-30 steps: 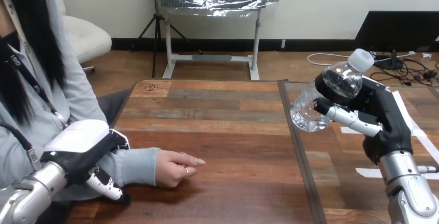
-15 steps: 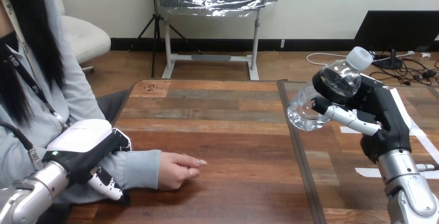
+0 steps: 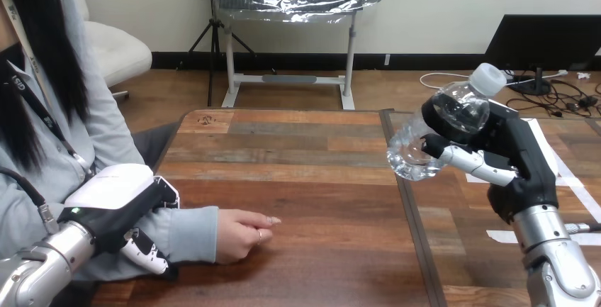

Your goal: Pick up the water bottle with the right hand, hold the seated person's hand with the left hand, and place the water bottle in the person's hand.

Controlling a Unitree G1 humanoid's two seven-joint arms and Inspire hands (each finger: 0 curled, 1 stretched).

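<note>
Surface: a wooden table (image 3: 312, 151) of dark and light planks, with a straight seam running from its far edge to its near edge, right of the middle.

Task object: a clear plastic water bottle (image 3: 439, 133) with a white screw cap (image 3: 487, 79), held in the air above the seam and clear of the tabletop. It is tilted, with the cap up and to the right and the base down and to the left.

Right hand (image 3: 514, 162): raised over the table's right part on its silver forearm. Its black-and-white fingers (image 3: 482, 167) are wrapped round the bottle's upper body, just below the cap.

Left hand (image 3: 117, 204): at the table's near left corner, white back shell upward, lying over the person's forearm in its grey sleeve (image 3: 188, 232). Its fingers (image 3: 145, 257) curl down round the near side of that forearm.

Person's hand (image 3: 241, 235): resting on the tabletop by the near edge, left of the middle, just beyond the cuff. It is loosely closed, holds nothing, and points toward the right edge. It lies well apart from the bottle.

Markings: white tape strips (image 3: 507, 236) lying flat on the table's right part, beside the right forearm.
</note>
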